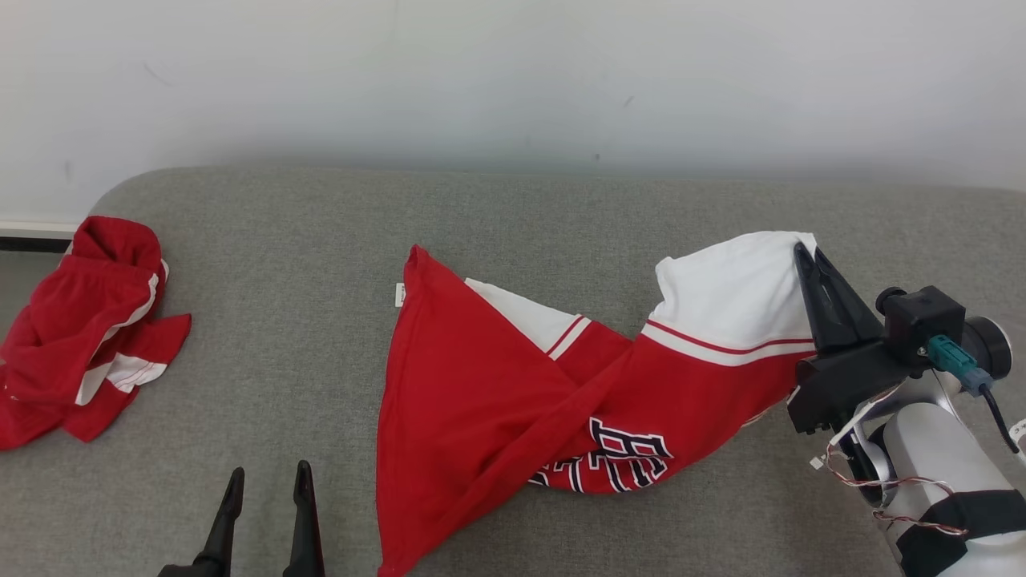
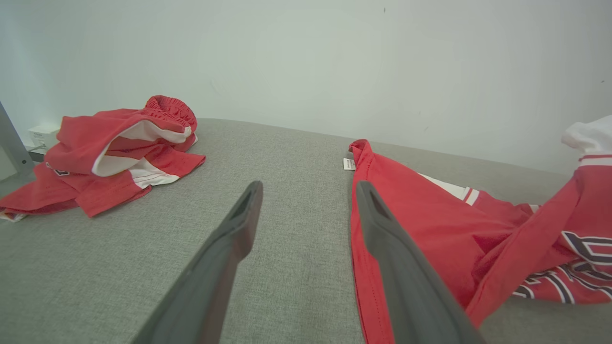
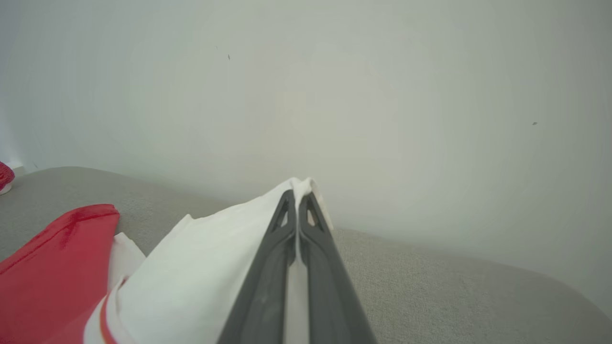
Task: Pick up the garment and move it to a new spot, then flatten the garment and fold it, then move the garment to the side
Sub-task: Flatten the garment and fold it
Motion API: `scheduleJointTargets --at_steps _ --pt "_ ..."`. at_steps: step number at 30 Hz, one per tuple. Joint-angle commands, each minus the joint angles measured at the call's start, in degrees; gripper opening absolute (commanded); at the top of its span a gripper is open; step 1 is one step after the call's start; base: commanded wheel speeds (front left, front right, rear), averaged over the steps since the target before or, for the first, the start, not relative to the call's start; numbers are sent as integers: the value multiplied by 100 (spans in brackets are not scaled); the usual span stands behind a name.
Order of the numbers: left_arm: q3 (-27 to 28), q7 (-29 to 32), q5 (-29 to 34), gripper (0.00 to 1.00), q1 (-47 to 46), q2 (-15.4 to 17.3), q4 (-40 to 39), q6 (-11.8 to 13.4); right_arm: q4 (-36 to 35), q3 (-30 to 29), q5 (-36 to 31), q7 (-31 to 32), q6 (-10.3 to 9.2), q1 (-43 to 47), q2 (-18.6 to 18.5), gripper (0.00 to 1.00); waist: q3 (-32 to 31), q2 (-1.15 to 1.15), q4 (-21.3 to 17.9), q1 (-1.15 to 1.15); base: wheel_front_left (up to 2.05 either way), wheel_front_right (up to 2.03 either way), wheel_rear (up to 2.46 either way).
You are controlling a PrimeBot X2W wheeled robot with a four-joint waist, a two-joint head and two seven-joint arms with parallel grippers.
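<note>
The left gripper [image 1: 269,471] hovers with fingers apart beside the red garment [image 1: 481,385], while the right gripper [image 1: 808,255] pinches its white sleeve [image 1: 737,280], raised, probably to drag it.

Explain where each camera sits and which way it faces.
Head view: from the head, down onto the grey cushion; left gripper open, right gripper shut on the jersey.
Left wrist view: along its spread fingers, low over the cushion.
Right wrist view: along closed fingers pinching the jersey's white end.
Both head and left wrist show the shorts.

Spread left end effector [image 2: 308,187], red garment [image 2: 430,229] beside it
</note>
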Motion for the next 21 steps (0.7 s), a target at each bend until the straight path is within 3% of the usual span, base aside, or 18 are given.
scheduleJointTargets --at_steps 1,13,21 --pt "-8 -21 -25 100 1 -4 -10 31 -222 85 -79 0 -13 48 -78 0 7 0 -48 0 0 0 0" --pt "45 -20 -73 100 98 -4 -20 63 -2265 973 -289 0 -13 1769 -687 0 -79 0 -379 0 0 0 0" --pt "44 -20 -34 100 149 -3 -16 25 -2709 918 -170 -1 -13 2755 -718 0 -104 0 -560 0 0 0 0"
